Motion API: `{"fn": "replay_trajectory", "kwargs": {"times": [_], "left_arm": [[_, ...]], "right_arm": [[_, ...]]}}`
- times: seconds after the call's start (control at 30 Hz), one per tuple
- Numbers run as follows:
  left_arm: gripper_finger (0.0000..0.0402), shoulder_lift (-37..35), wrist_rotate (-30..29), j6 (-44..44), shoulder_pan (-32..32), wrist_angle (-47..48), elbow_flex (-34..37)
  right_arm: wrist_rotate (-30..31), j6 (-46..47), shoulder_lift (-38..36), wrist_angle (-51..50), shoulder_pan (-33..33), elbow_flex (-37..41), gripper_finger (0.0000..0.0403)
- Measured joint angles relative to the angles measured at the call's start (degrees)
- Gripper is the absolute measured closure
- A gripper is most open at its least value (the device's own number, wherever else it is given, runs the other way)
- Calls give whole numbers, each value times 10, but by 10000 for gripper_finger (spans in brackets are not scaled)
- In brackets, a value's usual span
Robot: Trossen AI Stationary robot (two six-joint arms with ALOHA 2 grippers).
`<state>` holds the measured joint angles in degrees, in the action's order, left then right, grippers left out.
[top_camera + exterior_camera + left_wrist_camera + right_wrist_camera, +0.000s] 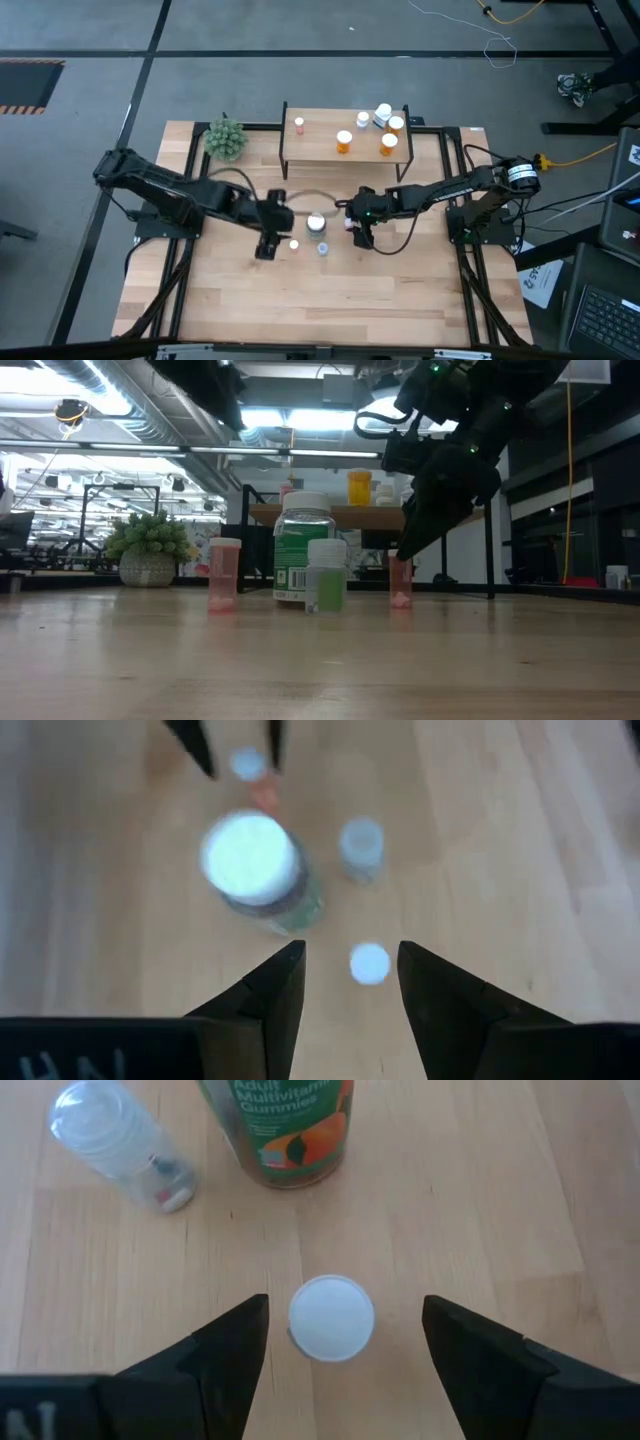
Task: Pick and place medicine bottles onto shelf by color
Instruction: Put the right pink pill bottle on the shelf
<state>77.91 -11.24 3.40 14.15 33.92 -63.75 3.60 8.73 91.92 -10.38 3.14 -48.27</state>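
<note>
Small green bottle (327, 574): nearest on the desk (330, 290), just before the large green bottle (302, 548).
Pink bottles: one left (223, 573), one right (400, 582).
Right gripper (335, 1342): jaws wide open astride the right one's cap, apparently not touching.
Left gripper (350, 982): jaws open above the left one.
Shelf (320, 138): far side, holding orange and white bottles.

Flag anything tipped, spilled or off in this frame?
Nothing stands out. The big green bottle, small green one and two pink ones stand upright on the table; bottles on the shelf look upright too. Both grippers hang open over the pink bottles.
</note>
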Motion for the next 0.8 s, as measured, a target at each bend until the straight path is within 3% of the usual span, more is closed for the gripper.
{"fn": "replay_trajectory", "kwargs": {"times": [0.4,0.53,0.8], "left_arm": [[246,83,-4,10,35,-6,0],[246,88,-35,11,55,-11,0],[246,100,-55,40,69,-14,-1]], "right_arm": [[-1,2,30,8,0,0,136],[-1,2,43,31,0,0,139],[-1,2,44,33,0,0,204]]}}
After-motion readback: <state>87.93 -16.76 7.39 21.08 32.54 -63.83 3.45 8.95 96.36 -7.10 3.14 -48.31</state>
